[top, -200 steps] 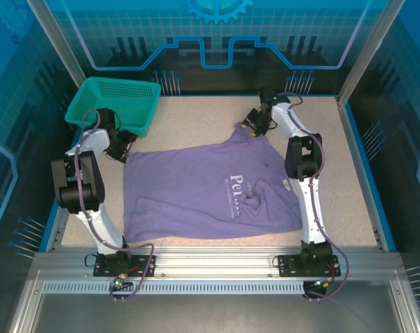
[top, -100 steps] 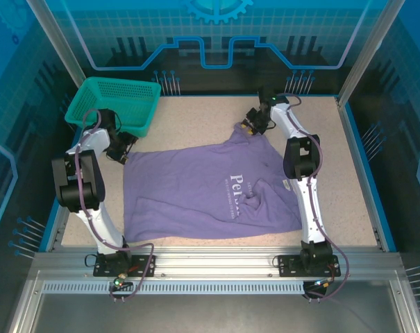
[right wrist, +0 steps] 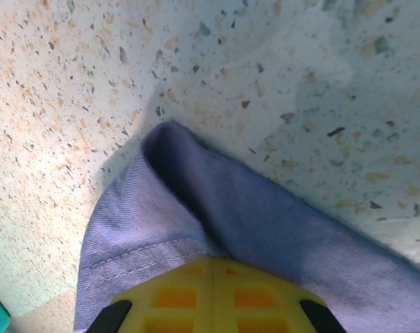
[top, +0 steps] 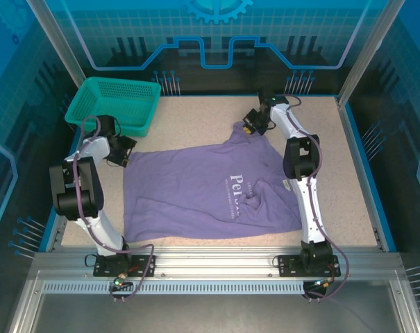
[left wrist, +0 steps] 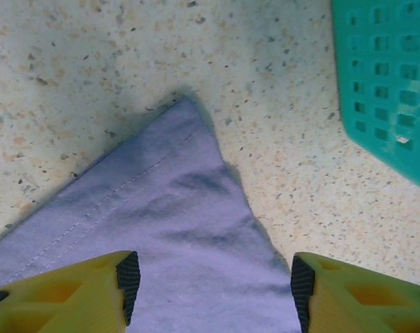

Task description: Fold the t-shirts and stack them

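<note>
The speckled beige table (top: pixel 196 114) carried a lavender t-shirt (top: pixel 196 187), spread mostly flat with a few wrinkles. One corner of it pointed out just ahead of the left gripper (left wrist: pixel 213 277), and a bunched fold lay right at the tip of the right gripper (right wrist: pixel 213 302). A teal mesh basket (top: pixel 116 104) sat beyond the left gripper, apart from the cloth, with bare tabletop between them.
</note>
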